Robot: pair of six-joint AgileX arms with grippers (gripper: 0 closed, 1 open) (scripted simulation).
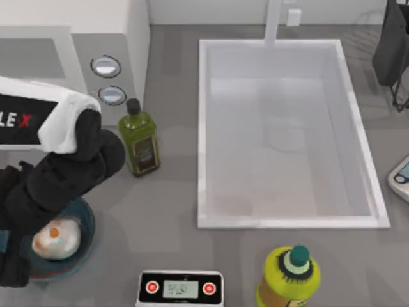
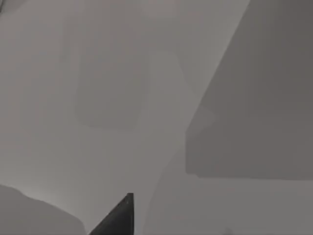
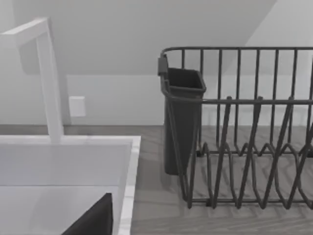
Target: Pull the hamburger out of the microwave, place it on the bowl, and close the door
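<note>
Left gripper (image 2: 128, 211): grasp state cannot be told; its arm is hanging over the frame's lower left, where the hamburger (image 1: 56, 239) is sitting in the bowl (image 1: 84, 238). Microwave (image 1: 96, 38), upper left, awaiting closing.

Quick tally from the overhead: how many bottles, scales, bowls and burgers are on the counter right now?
Bottles: 2, a dark green bottle by the microwave and a yellow-green bottle at the front edge.
Scales: 2, a white scale with red buttons and a second scale at the right edge.
Bowls: 1, the blue bowl.
Burgers: 1, the hamburger lying in it.
Total: 6.
</note>
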